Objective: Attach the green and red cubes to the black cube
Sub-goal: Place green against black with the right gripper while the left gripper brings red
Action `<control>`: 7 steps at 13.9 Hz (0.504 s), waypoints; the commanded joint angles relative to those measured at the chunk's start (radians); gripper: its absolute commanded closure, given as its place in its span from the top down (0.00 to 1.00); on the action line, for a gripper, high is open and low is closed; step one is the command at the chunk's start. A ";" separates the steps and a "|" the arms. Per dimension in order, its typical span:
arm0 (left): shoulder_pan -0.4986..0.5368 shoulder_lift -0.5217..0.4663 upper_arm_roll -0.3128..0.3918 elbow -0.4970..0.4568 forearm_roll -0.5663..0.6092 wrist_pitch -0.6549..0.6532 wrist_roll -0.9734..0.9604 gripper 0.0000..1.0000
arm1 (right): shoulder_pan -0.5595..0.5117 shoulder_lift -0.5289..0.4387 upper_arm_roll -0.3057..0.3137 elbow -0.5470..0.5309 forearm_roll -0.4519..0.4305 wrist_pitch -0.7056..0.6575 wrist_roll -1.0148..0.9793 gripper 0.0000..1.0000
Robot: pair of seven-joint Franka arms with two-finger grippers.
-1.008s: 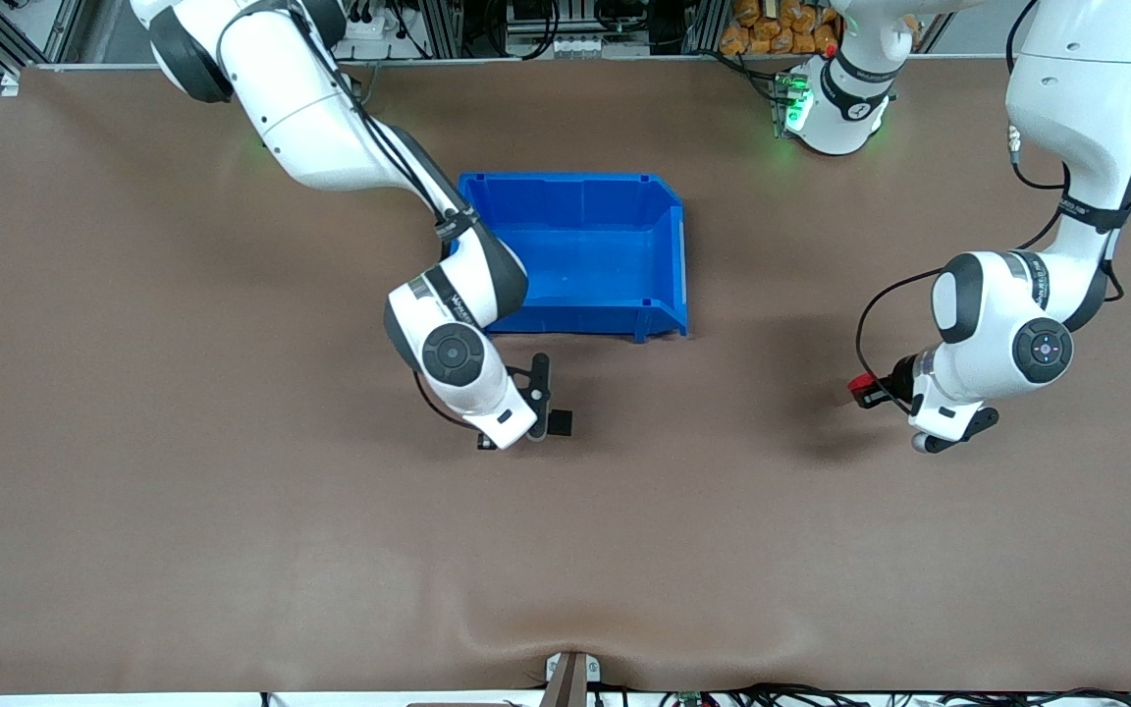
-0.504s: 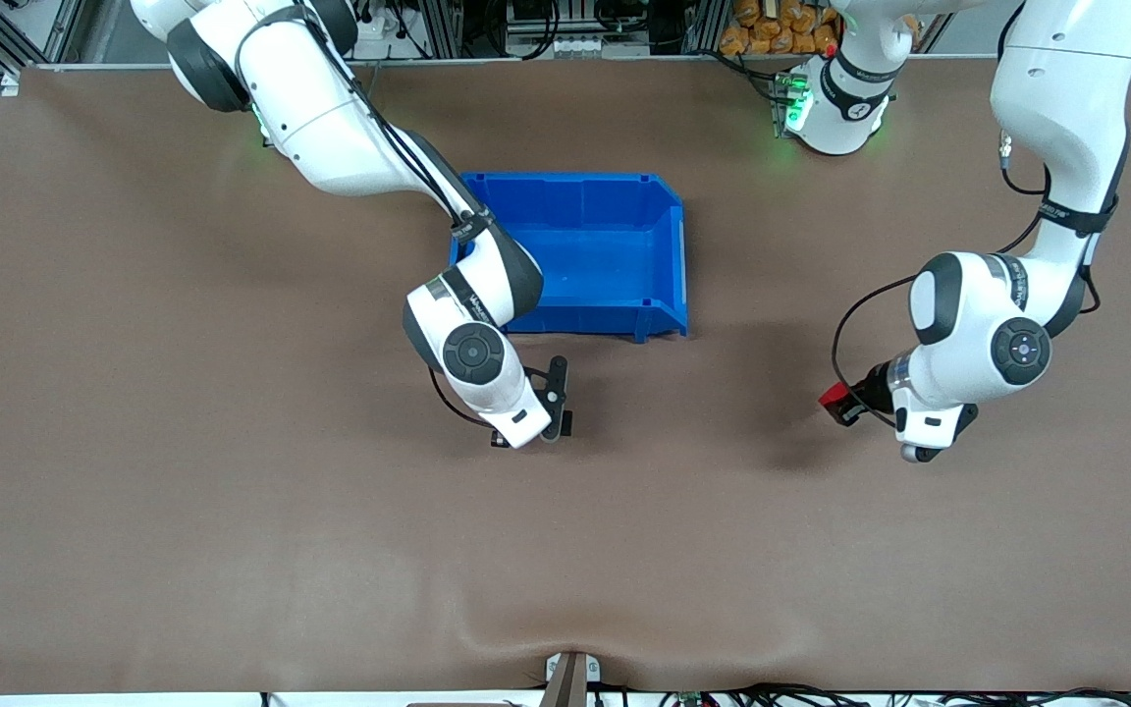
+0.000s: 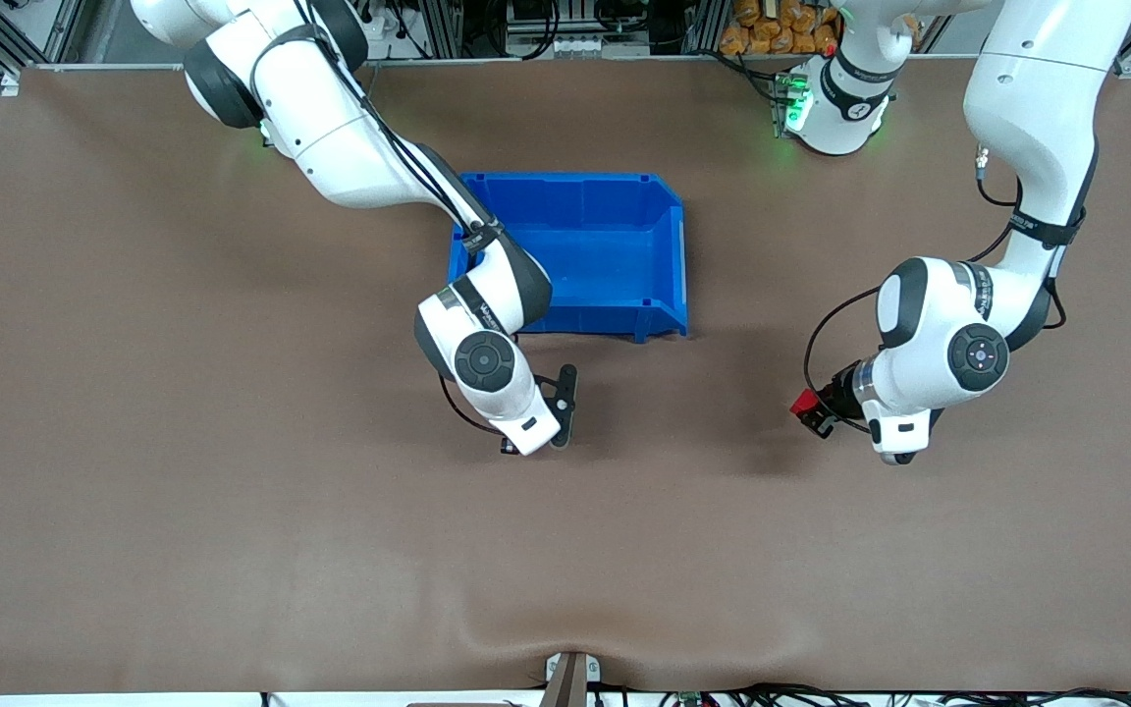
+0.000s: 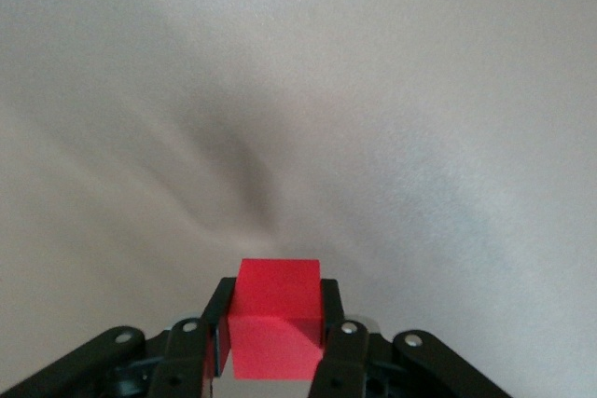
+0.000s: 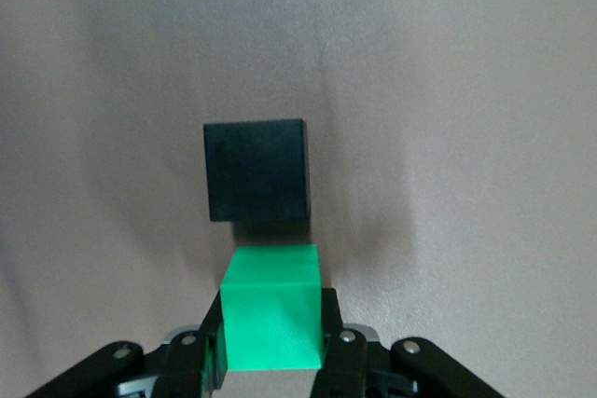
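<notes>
right gripper [image 5: 270, 351] clamps green cube [image 5: 272, 319] | black cube [image 5: 256, 170] on worktop [image 3: 232, 491], just ahead of it, small gap | left gripper [image 4: 275, 347] clamps red cube [image 4: 275, 319], well apart

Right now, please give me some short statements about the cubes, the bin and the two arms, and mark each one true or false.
1. The left gripper holds the red cube between its fingers. True.
2. The green cube lies loose inside the blue bin. False: the right gripper holds it between its fingers, and no cube shows in the bin.
3. In the right wrist view the black cube rests on the table, close to the green cube. True.
4. The green cube already touches the black cube. False: a narrow gap shows between them.
5. The red cube is pressed against the black cube. False: it is held toward the left arm's end of the table, apart from it.
</notes>
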 commanded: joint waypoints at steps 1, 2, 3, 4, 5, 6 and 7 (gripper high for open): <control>-0.049 0.032 -0.008 0.059 -0.019 -0.017 -0.136 0.00 | 0.016 0.032 -0.002 0.042 0.009 -0.001 0.025 0.00; -0.062 0.036 -0.008 0.064 -0.021 -0.012 -0.164 0.00 | 0.017 0.032 -0.002 0.042 0.009 -0.002 0.025 0.00; -0.079 0.041 -0.008 0.076 -0.039 -0.011 -0.192 0.00 | 0.025 0.032 -0.002 0.042 0.009 -0.002 0.025 0.00; -0.092 0.051 -0.008 0.095 -0.056 -0.012 -0.224 0.00 | 0.028 0.032 -0.002 0.042 0.009 -0.002 0.025 0.00; -0.104 0.058 -0.008 0.110 -0.062 -0.012 -0.267 0.00 | 0.030 0.032 -0.003 0.042 0.009 -0.002 0.029 0.00; -0.122 0.071 -0.008 0.124 -0.062 -0.012 -0.310 0.00 | 0.030 0.032 -0.002 0.040 0.007 -0.002 0.029 0.00; -0.139 0.085 -0.008 0.141 -0.062 -0.011 -0.357 0.00 | 0.030 0.032 -0.003 0.039 0.007 -0.002 0.029 0.26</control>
